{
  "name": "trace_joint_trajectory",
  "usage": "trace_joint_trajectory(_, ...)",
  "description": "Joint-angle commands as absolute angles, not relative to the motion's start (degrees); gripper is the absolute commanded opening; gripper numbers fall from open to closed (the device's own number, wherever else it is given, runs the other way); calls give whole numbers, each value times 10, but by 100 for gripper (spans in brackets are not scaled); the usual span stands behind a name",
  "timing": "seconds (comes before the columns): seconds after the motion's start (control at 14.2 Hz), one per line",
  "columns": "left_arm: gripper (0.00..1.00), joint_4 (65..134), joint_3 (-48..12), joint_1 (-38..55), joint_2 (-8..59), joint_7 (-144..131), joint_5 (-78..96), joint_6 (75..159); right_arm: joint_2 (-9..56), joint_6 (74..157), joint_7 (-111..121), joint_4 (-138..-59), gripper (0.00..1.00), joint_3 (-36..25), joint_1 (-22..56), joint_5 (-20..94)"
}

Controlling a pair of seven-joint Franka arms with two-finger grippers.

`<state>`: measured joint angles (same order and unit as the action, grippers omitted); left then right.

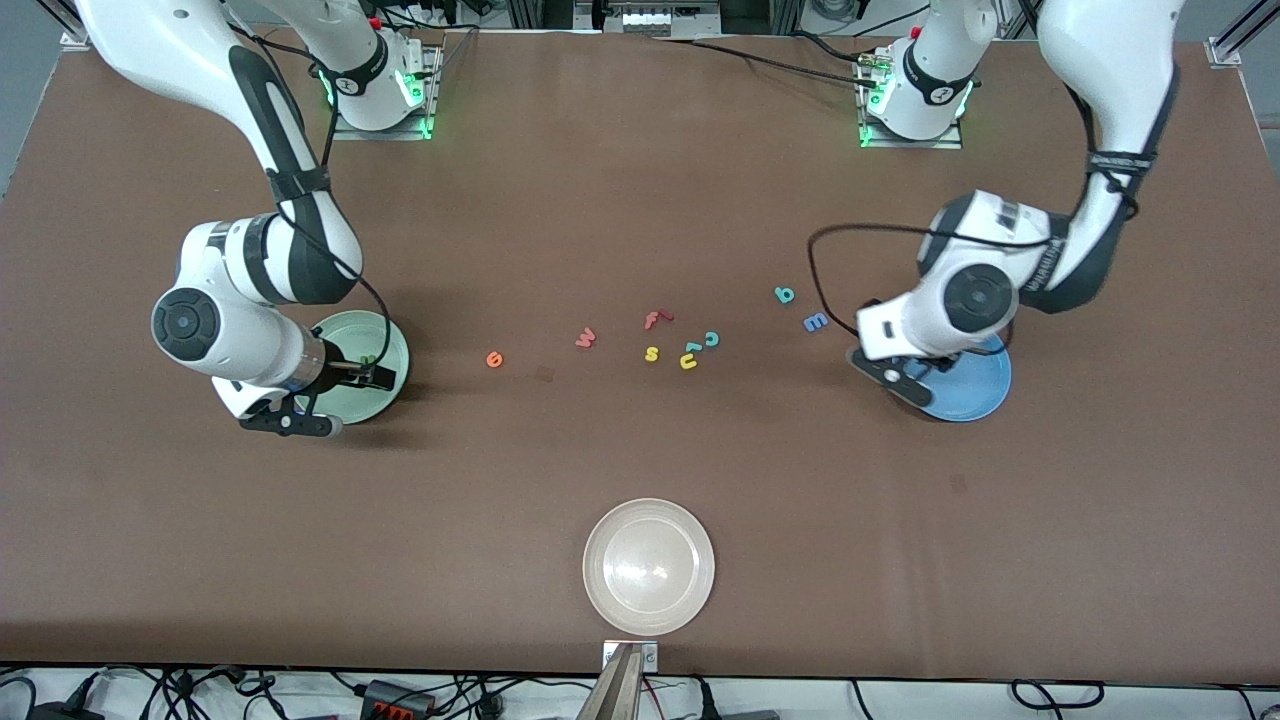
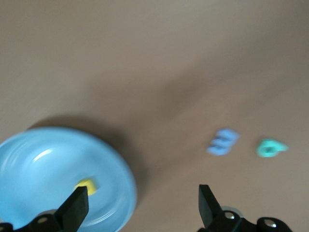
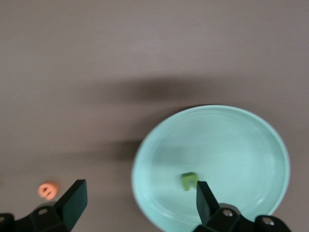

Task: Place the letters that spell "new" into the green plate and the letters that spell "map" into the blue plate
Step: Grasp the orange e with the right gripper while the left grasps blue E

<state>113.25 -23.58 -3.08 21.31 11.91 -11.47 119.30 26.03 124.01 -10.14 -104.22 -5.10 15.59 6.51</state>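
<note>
My right gripper (image 3: pixel 137 205) hangs over the green plate (image 1: pixel 395 340), fingers spread wide and empty; the olive "n" (image 3: pixel 189 181) lies flat in the plate between them. My left gripper (image 2: pixel 142 205) hangs over the blue plate (image 1: pixel 985 385), also spread wide with nothing in it, and the yellow "a" (image 2: pixel 87 185) sits in that plate beside one finger (image 2: pixel 75 207).

Working outward on the front view's clock face, the cream plate (image 1: pixel 690 600) is nearest the camera and no part of my job. From the green plate, the orange "e" (image 1: pixel 494 359) lies at about three o'clock, the closest loose letter to my right gripper, with the pinkish "w" (image 1: pixel 586 338) farther along the same line. From the blue plate, the blue "m" (image 1: pixel 816 321) lies at about ten o'clock, its long axis tilted across the table, and the teal "p" (image 1: pixel 785 294) is just past it. Both are my left arm's by nearness.

The cluster in the middle stays put: yellow "s" (image 1: pixel 652 353), yellow "u" (image 1: pixel 688 361), teal "c" (image 1: pixel 712 339), red "f" (image 1: pixel 655 319).
</note>
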Motion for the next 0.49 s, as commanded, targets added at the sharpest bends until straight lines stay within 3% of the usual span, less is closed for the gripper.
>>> trace_joint_trajectory(0.0, 100, 1143, -265, -26, 221, 175, -128, 1208, 288, 1252, -107, -1034, 100, -54, 216, 70)
trace_joint_trajectory(0.35, 100, 1271, -274, -22, 227, 183, -144, 1380, 324, 1301, -222, -1034, 100, -54, 276, 71)
trace_joint_trajectory(0.42, 92, 1280, -274, -23, 227, 183, -162, 1388, 330, 1309, -246, -1034, 100, -54, 286, 70)
